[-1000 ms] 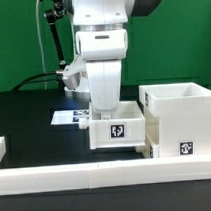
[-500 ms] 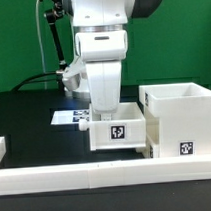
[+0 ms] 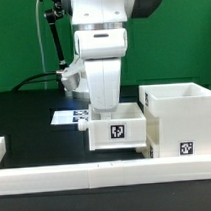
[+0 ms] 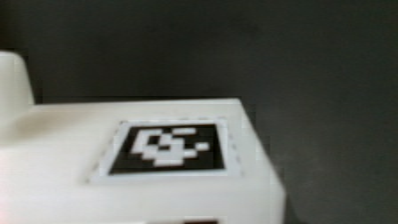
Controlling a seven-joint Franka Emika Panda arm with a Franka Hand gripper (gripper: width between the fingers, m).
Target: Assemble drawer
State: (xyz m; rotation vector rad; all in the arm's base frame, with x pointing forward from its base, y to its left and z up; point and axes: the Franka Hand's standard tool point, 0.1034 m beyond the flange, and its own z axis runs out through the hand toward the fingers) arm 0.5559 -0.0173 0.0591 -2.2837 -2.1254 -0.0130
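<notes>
Drawer tray (image 3: pixel 117 131) is held above the black table (image 3: pixel 34 122), just beside the tall box shell (image 3: pixel 181 120) on the exterior view's right, likely staged for insertion. Exterior view: your arm stands directly over the tray, the gripper pinching it. Wrist view: a tag (image 4: pixel 167 149) takes up the middle of the frame, blurred, so you are close to it.

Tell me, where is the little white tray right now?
In the exterior view, the tray is held centre, under the arm, just short of the tall box on its right, behind the long rail.
</notes>
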